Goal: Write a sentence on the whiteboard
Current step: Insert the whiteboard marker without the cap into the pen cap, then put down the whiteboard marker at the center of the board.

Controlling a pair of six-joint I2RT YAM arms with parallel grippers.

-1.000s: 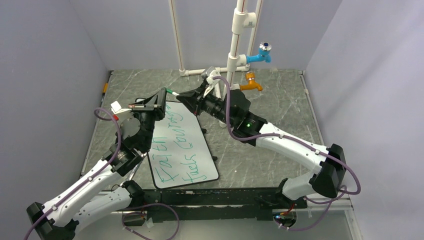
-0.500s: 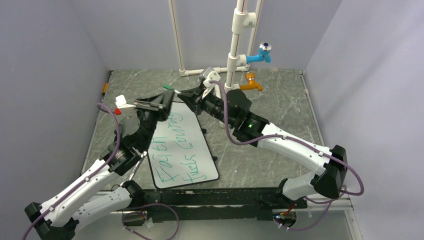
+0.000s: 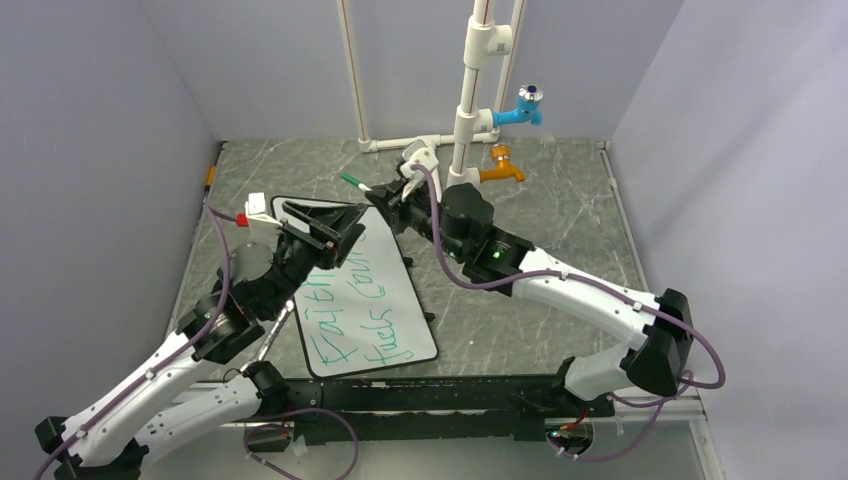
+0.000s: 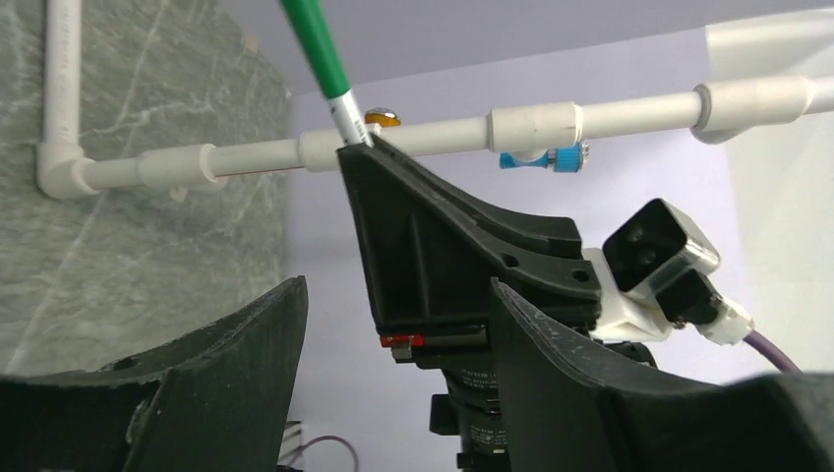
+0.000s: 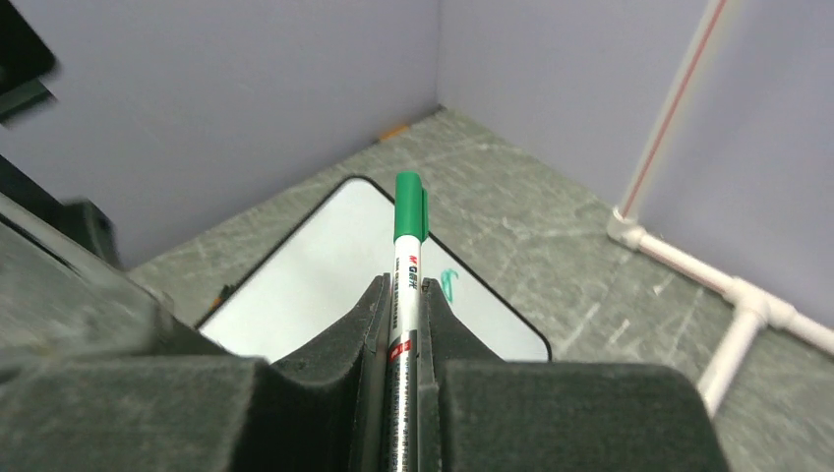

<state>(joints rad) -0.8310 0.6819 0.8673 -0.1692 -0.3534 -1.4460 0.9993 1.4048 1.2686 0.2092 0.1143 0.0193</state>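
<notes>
Carefully, the right end effector (image 3: 381, 191), pinching the marker (image 3: 352, 181), should lift clear beyond twelve o'clock of the whiteboard (image 3: 412, 322); the left end effector (image 3: 333, 228) hangs spread.

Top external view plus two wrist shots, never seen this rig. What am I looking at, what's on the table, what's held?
These are two white-and-black robot arms bolted at the near edge of a grey marbled table. The top external view looks down from above and behind them. Each wrist view looks out along that arm's own gripper. On the table lies a flat white whiteboard with a black rim. It carries green handwriting in two lines, partly hidden by the left arm. At the back stands a white pipe frame with a blue tap and an orange tap. The right gripper is shut on a green-and-white marker pen, held off the board. The left gripper is open and empty.
</notes>
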